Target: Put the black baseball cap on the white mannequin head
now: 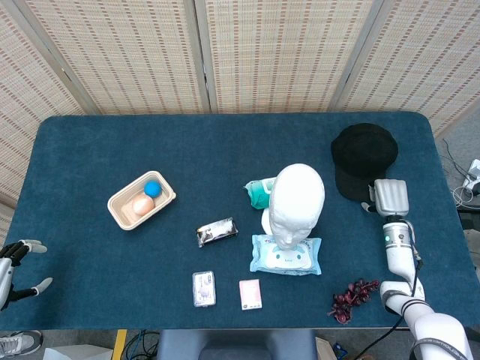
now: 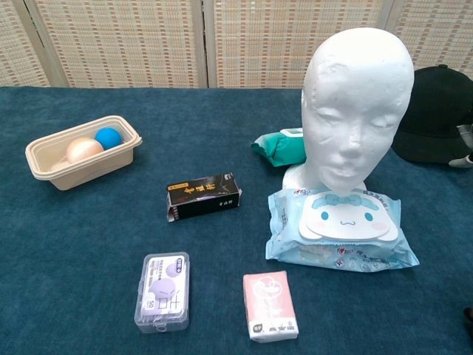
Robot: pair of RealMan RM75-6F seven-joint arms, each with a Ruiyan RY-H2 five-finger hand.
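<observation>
The black baseball cap (image 1: 364, 159) (image 2: 440, 115) lies flat at the table's far right, brim toward me. The white mannequin head (image 1: 297, 199) (image 2: 358, 103) stands upright near the middle, just left of the cap, bare on top. My right hand (image 1: 390, 199) hovers at the brim's near right corner, back upward, holding nothing. In the chest view only its fingertips (image 2: 463, 146) show at the right edge, spread beside the brim. My left hand (image 1: 16, 266) hangs open off the table's near left corner, far from everything.
A wet-wipes pack (image 1: 286, 255) (image 2: 340, 229) lies against the mannequin's base, a green pouch (image 1: 259, 193) behind it. Also here: a tan tray (image 1: 122, 212) with two balls, a black box (image 1: 217, 231), a clear case (image 1: 203, 289), a pink pack (image 1: 249, 294) and dark grapes (image 1: 352, 296).
</observation>
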